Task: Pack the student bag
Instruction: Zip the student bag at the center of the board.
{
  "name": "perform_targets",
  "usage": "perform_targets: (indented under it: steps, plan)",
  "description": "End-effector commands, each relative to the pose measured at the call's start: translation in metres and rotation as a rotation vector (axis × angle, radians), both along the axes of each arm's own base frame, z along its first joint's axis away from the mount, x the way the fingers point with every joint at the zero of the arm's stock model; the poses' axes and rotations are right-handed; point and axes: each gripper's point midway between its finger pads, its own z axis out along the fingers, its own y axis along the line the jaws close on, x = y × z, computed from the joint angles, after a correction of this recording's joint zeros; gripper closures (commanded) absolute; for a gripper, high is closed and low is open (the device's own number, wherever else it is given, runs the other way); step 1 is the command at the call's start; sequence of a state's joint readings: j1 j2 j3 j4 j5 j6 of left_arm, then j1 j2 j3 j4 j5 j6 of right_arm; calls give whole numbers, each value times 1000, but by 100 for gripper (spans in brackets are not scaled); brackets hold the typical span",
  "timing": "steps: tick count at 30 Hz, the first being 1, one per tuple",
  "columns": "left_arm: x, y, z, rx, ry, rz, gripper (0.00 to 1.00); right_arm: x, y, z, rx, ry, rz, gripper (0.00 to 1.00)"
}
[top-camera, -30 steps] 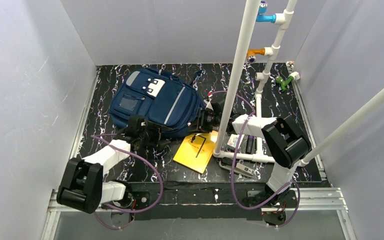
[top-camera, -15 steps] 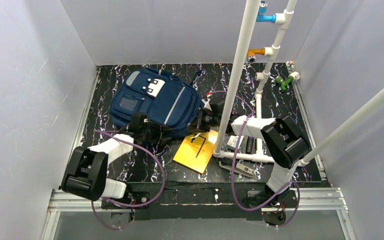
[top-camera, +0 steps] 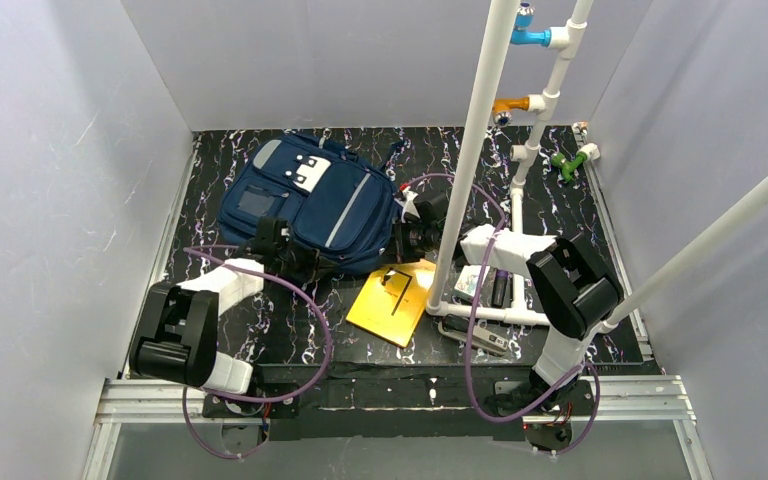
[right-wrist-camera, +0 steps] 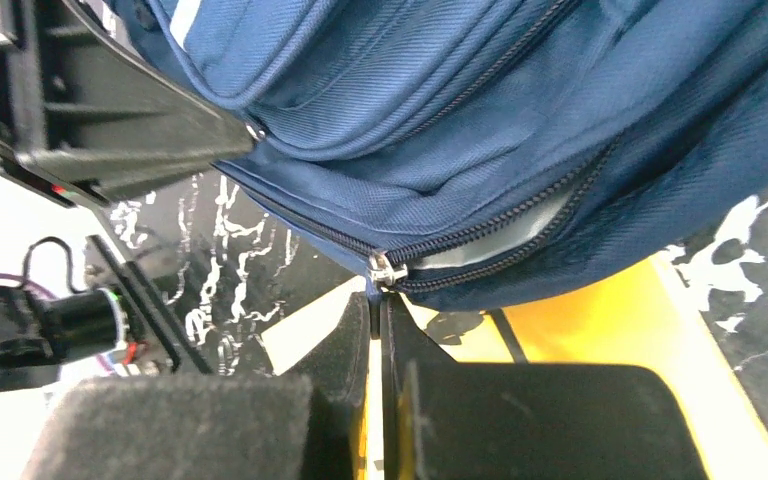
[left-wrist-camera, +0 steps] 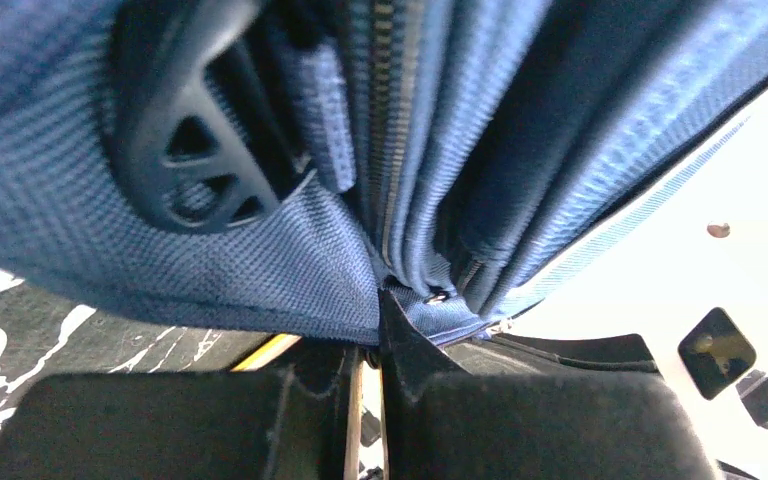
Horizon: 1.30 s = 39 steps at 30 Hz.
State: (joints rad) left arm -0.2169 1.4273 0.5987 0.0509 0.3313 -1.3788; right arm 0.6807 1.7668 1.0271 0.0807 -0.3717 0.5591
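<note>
The navy student bag (top-camera: 305, 205) lies flat at the back left of the dark marbled table. My left gripper (top-camera: 288, 252) is at its near edge. In the left wrist view the gripper (left-wrist-camera: 378, 300) is shut on a fold of the bag's blue fabric (left-wrist-camera: 260, 270) beside a zipper end. My right gripper (top-camera: 402, 240) is at the bag's right corner. In the right wrist view the gripper (right-wrist-camera: 375, 296) is shut on the tab of the zipper pull (right-wrist-camera: 384, 270). The zipper (right-wrist-camera: 500, 225) gapes a little, with pale lining showing.
A yellow book (top-camera: 395, 300) lies just right of the bag's near corner, under my right gripper. A white pipe frame (top-camera: 470, 150) rises at centre right, with a small card (top-camera: 468, 283) and a grey device (top-camera: 475, 335) at its base. A green object (top-camera: 565, 165) sits back right.
Both grippers have closed, the left on the bag's fabric and the right on the zipper tab. The left arm has moved in toward the bag's near edge.
</note>
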Motion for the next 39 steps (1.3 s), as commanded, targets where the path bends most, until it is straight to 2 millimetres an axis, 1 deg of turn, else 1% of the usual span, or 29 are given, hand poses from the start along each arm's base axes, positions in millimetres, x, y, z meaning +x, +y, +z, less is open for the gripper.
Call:
perform_targets:
  steps: [1, 2, 4, 5, 7, 9, 12, 14, 15, 16, 19, 21, 22, 24, 27, 28, 30, 31, 34, 37, 39]
  plan:
    - [20, 49, 7, 229, -88, -64, 100, 20, -45, -6, -272, -162, -27, 99]
    - [20, 54, 9, 257, -91, -101, 100, 22, -58, -11, -341, -163, -43, 99]
    - [21, 63, 16, 292, -93, -167, 100, 28, -72, -14, -423, -198, -61, 99]
    - [20, 68, 17, 308, -91, -197, 100, 31, -84, -16, -483, -211, -90, 99]
    - [20, 78, 21, 336, -85, -243, 100, 35, -95, -15, -539, -232, -115, 99]
    - [18, 90, 23, 354, -79, -275, 100, 36, -99, -14, -553, -234, -125, 99]
    - [13, 117, 24, 383, -62, -261, 100, 40, -102, -12, -555, -240, -139, 99]
    - [11, 122, 26, 374, -79, -261, 100, 45, -104, -11, -549, -242, -150, 99]
    - [11, 119, 28, 349, -94, -270, 100, 48, -104, -10, -513, -221, -151, 99]
    - [11, 113, 29, 312, -108, -284, 100, 48, -97, -9, -436, -187, -132, 99]
    - [18, 80, 34, 92, -179, -293, 100, 45, -74, 3, -195, -100, -91, 99]
    - [21, 63, 35, -43, -203, -269, 100, 45, -66, 9, -113, -72, -73, 99]
    - [19, 58, 33, -81, -199, -259, 100, 41, -61, 12, -76, -54, -41, 99]
    - [16, 52, 28, -104, -193, -255, 100, 40, -61, 12, -72, -52, -22, 99]
    - [10, 54, 22, -78, -180, -241, 100, 37, -62, 14, -73, -68, 11, 99]
    - [9, 54, 22, -77, -179, -237, 100, 33, -57, 17, -41, -73, 39, 93]
    - [7, 52, 23, -88, -183, -238, 100, 25, -48, 19, -9, -76, 95, 74]
    - [7, 52, 24, -91, -185, -240, 100, 23, -42, 19, -3, -74, 129, 69]
    - [5, 49, 29, -107, -190, -240, 100, 20, -29, 20, -3, -88, 175, 58]
    - [9, 38, 42, -125, -231, -252, 100, 17, -14, 27, 18, -126, 175, 47]
    - [8, 28, 50, -120, -250, -273, 100, 16, -7, 27, 18, -138, 172, 44]
